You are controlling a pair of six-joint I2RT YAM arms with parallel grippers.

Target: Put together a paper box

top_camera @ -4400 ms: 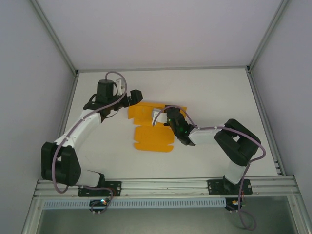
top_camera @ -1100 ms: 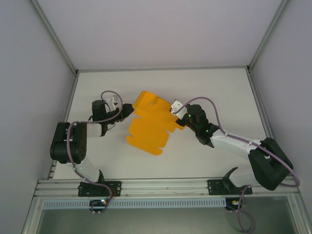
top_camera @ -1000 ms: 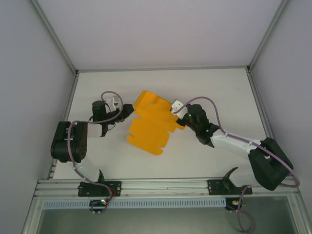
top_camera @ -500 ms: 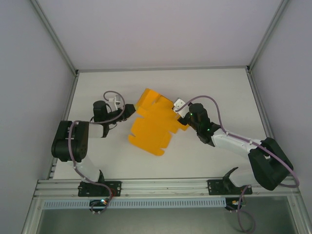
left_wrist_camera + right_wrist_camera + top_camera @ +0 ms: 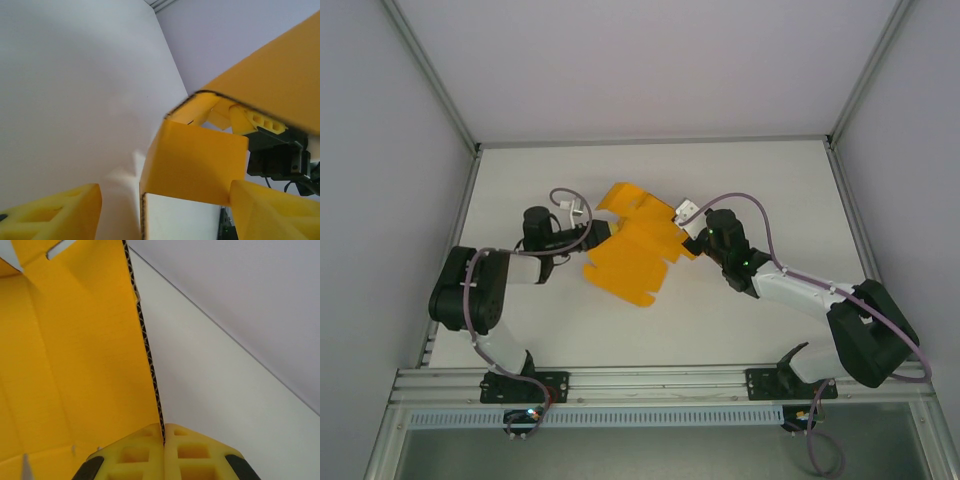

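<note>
Holding one paper box [image 5: 632, 250] (a creased orange sheet): right gripper [image 5: 163, 432] clenched on its edge, left gripper [image 5: 603, 236] spread wide beside it.

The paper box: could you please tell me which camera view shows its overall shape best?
The top external view: it takes in the whole paper box, a die-cut sheet between the arms. The left wrist view gives a folded flap; the right wrist view gives one panel, its edge pinched by the right gripper.

Lab: white enclosure [image 5: 660, 60], aluminium rail [image 5: 660, 381]
</note>
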